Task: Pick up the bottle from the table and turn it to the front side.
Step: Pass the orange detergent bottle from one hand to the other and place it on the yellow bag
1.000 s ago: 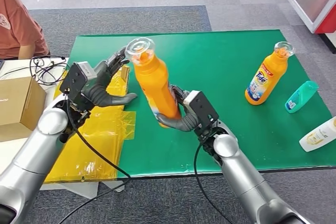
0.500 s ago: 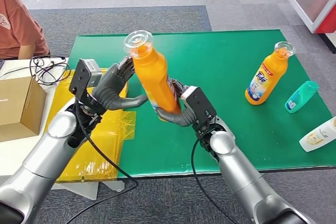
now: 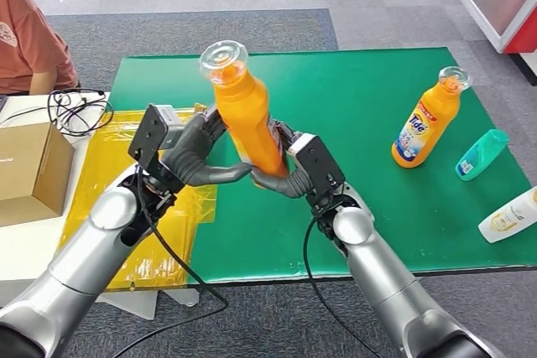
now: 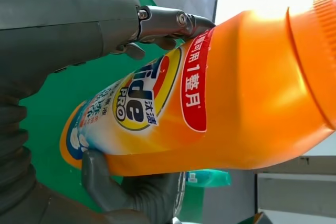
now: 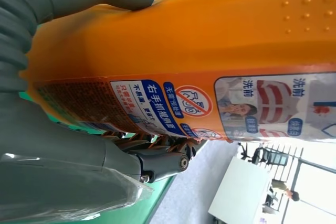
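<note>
An orange Tide bottle [image 3: 246, 115] with a clear cap [image 3: 223, 58] is held tilted above the green table [image 3: 380, 207], cap leaning away to the left. My right hand [image 3: 286, 172] grips its lower part from the right. My left hand [image 3: 197, 150] is open at the bottle's left side, with its thumb only reaching the lower left edge. The left wrist view shows the front Tide label [image 4: 138, 103] with a fingertip [image 4: 194, 23] touching it. In the right wrist view the back label [image 5: 238, 108] faces the camera, and the right hand [image 5: 71, 145] clasps the bottle.
A second orange Tide bottle [image 3: 430, 119] stands at the table's right. A teal bottle [image 3: 481, 153] and a white bottle [image 3: 509, 215] lie near the right edge. A yellow sheet [image 3: 159, 207], a cardboard box [image 3: 28, 169] and cables [image 3: 75, 111] are at left, near a person [image 3: 25, 31].
My left hand has moved right from over the yellow sheet and come up to the bottle, still open. The right hand has kept its grip, with the bottle shifting only slightly.
</note>
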